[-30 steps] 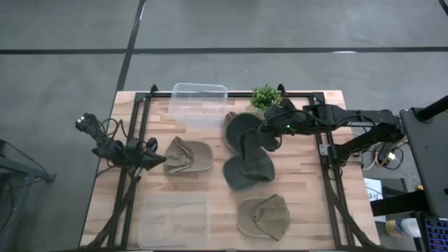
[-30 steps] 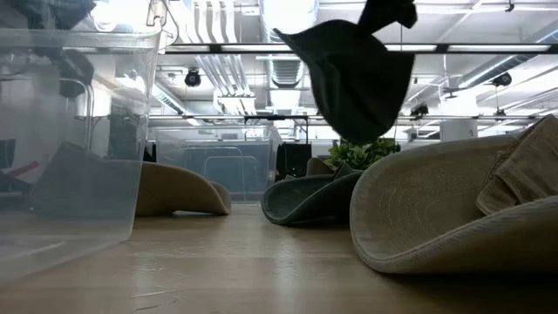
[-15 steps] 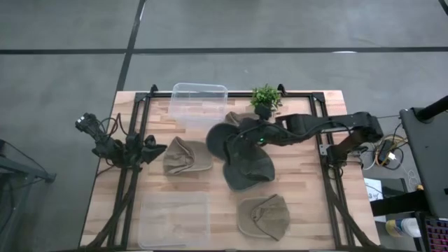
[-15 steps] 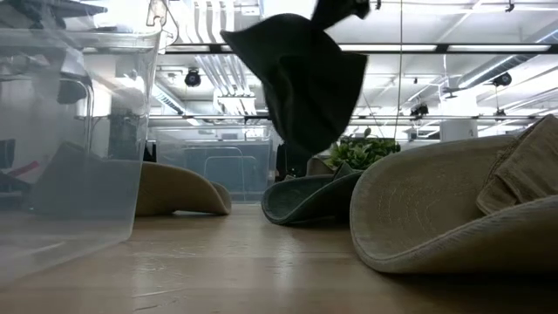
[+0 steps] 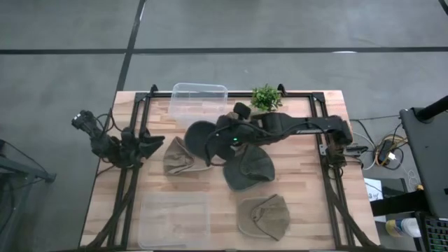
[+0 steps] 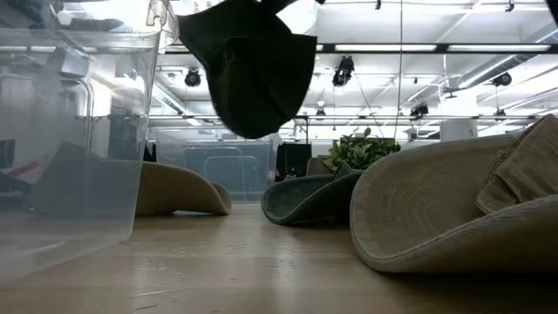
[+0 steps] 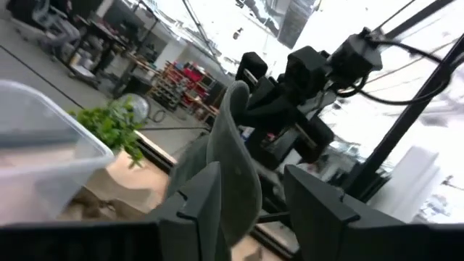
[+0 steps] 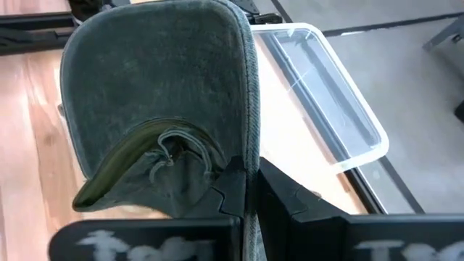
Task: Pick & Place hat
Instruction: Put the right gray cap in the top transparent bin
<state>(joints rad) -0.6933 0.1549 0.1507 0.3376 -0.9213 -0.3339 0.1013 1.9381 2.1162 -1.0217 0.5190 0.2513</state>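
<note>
Since a second ago the right gripper (image 5: 225, 138), jaws clamped on the dark hat (image 5: 201, 135), has carried it leftward above the surface toward the left gripper (image 5: 155, 142), jaws now apart, and the hanging brim could snag it.

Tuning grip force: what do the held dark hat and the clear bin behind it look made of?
Dark hat: looks like soft matte fabric, felt or brushed cotton; fuzzy nap, stitched brim edge, and it hangs limp from the right gripper.
Clear bin: looks like rigid glossy plastic; see-through walls, rounded molded rim catching highlights.
</note>
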